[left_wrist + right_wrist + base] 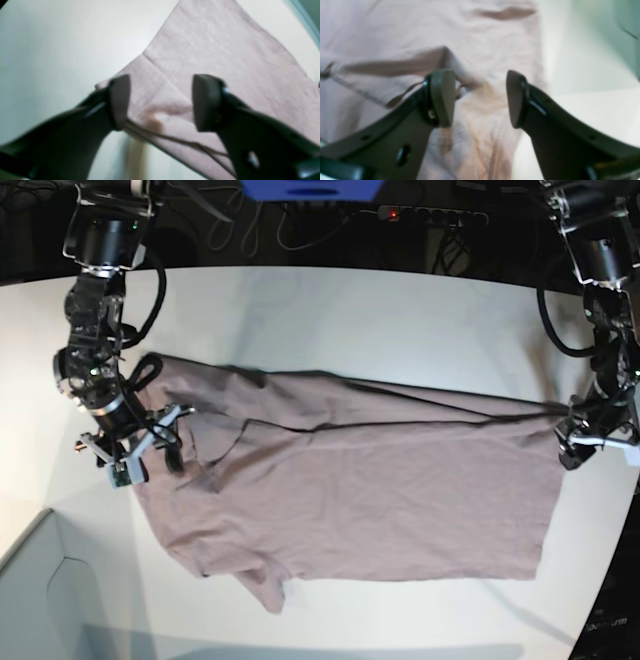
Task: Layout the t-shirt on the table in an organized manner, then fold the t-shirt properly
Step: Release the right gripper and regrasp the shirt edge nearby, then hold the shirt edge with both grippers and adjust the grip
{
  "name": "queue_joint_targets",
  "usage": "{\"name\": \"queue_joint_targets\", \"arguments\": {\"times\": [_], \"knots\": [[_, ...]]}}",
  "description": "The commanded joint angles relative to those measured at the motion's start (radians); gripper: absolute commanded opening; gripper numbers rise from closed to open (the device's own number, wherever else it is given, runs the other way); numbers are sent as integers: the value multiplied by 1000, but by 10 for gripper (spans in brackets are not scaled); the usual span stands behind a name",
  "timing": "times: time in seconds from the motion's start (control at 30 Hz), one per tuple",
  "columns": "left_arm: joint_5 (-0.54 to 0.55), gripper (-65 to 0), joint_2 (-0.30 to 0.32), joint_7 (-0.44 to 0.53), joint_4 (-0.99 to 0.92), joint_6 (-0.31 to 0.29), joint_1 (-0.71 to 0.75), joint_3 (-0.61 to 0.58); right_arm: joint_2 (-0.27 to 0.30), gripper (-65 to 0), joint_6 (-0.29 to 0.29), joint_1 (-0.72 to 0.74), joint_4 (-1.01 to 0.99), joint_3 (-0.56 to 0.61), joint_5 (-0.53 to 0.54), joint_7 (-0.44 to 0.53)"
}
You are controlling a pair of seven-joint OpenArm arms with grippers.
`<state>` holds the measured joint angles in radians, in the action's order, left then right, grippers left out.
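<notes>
Both end effectors [160,102] [480,98] spread above the t-shirt [360,480].

**Count of things in view**

There is one t-shirt [350,490], the only cloth in the scene; one short sleeve of it shows clearly at the near edge. There is one table [350,310], white, which carries it. There are two robot arms, one at each side of the table, and each arm ends in one gripper, so two grippers: the left gripper [161,102] and the right gripper [480,98]. Each gripper has two fingers, four fingers in all. At the near corner of the base view stands one pale grey box [40,600]. Behind the table lies one power strip [430,216] and one blue object [312,189]; the cables there are too tangled to count
</notes>
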<state>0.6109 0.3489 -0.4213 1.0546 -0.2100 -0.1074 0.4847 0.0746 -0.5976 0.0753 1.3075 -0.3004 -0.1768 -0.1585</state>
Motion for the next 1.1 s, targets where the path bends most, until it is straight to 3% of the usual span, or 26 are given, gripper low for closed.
{"name": "queue_joint_targets", "arguments": {"times": [0.0, 0.4, 0.6, 0.83, 1.07], "knots": [[11, -227, 19, 23, 19, -9, -21, 9, 1, -302, 0, -6, 40, -9, 18, 29], [11, -228, 17, 26, 8, -9, 71, 53, -52, -302, 0, -233, 180, -15, 18, 37], [10, -228, 17, 26, -3, -9, 5, 49, -54, -302, 0, -286, 180, -15, 18, 37], [11, -228, 17, 29, -170, -6, -76, 53, -45, -302, 0, -317, 185, -33, 18, 37], [13, -228, 17, 128, -204, 1, -81, 52, -45, -302, 0, -319, 195, -59, 18, 37]]}}
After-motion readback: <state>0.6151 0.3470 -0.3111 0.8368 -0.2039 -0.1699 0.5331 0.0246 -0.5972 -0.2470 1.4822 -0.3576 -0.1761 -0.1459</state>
